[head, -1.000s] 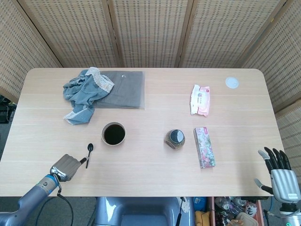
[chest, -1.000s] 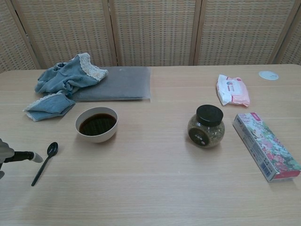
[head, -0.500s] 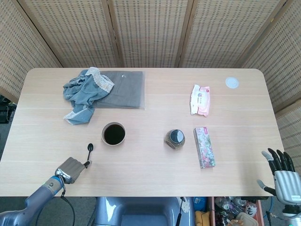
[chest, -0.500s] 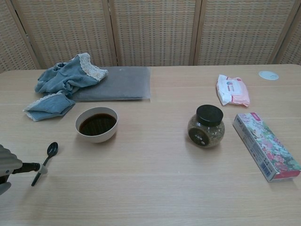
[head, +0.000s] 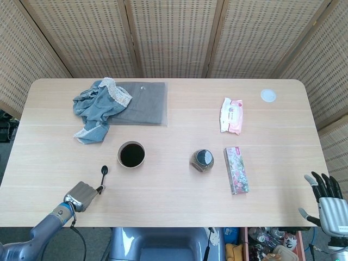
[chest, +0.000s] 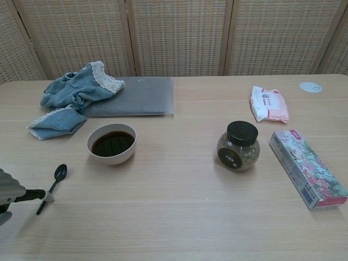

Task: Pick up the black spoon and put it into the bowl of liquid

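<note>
Fingers of our left hand [chest: 7,194] reached the spoon [chest: 53,186] handle near the table's [head: 174,201] front edge; whether they had actually closed on it, we could not tell. The spoon lay flat, just in front and to the left of the bowl [chest: 112,143], its scoop end pointing toward the bowl. Our right hand [head: 328,202] hung off the table's right front corner, fingers spread, holding nothing. Beyond the spoon, the bowl held dark liquid. We judged the pickup barely begun: lifting, carrying to the bowl and releasing all remained.
</note>
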Controlling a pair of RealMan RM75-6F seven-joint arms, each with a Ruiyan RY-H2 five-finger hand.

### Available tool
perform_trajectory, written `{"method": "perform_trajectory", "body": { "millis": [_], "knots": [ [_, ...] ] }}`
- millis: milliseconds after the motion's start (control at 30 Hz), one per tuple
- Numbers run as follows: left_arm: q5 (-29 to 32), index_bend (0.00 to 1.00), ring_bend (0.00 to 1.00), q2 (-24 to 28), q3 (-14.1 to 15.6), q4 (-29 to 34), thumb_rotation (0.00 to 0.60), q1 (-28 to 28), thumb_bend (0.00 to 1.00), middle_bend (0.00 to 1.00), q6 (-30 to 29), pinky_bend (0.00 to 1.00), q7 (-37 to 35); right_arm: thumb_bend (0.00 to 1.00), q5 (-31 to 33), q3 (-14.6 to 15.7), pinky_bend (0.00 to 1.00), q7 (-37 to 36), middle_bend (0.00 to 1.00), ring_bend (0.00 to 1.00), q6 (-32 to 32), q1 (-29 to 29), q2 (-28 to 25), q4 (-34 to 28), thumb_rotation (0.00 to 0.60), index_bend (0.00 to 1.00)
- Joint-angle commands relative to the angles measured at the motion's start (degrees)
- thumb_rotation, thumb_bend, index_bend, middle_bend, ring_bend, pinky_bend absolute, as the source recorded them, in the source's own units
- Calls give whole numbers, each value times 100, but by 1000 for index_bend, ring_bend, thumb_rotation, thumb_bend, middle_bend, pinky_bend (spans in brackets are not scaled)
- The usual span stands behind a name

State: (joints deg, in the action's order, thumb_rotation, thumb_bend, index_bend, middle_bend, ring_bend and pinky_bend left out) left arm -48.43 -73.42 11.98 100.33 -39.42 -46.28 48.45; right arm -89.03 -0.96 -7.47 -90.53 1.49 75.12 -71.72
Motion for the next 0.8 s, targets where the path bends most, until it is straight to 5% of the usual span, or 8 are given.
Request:
{"method": "perform_trajectory", "body": {
  "millis": [33, 800],
  "knots": [
    [47, 86, 691, -10, 37, -16, 600, -26, 717, 915, -43, 686, -1, 213, 0, -1, 40, -3, 184, 15, -2, 3, 2, 4, 600, 172],
    [691, 86, 691, -56, 70, -562, 600, -312, 717, 915, -210, 686, -204, 212, 46, -19, 40, 68, 184, 14, -27, 69, -15, -46, 600, 171]
  ]
}}
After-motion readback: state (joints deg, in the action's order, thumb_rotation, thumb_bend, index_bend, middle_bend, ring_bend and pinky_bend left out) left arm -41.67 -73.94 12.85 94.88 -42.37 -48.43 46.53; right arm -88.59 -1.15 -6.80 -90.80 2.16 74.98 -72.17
